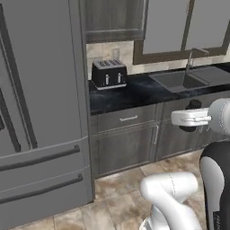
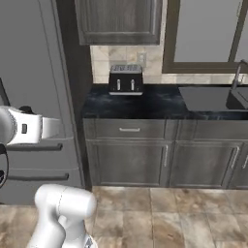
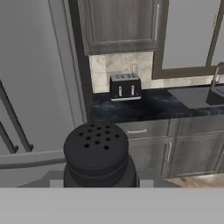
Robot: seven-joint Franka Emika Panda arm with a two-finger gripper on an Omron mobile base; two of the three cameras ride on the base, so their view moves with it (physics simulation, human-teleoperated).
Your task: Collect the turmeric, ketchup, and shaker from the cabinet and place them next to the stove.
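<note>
Matt black shaker (image 3: pixel 97 153) with perforated ridged top, glossy dark speckled stone counter (image 1: pixel 134 92), grey woodgrain base cabinets (image 2: pixel 164 155), smooth brushed-grey refrigerator (image 1: pixel 40 108), black toaster (image 2: pixel 125 80) with metallic trim, mottled beige floor tiles (image 2: pixel 160 218).

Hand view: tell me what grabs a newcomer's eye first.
The dark shaker with its holed top looms at the bottom, right in front of the camera. Behind it a black toaster sits on the dark counter, with the tall grey fridge to its left.
</note>
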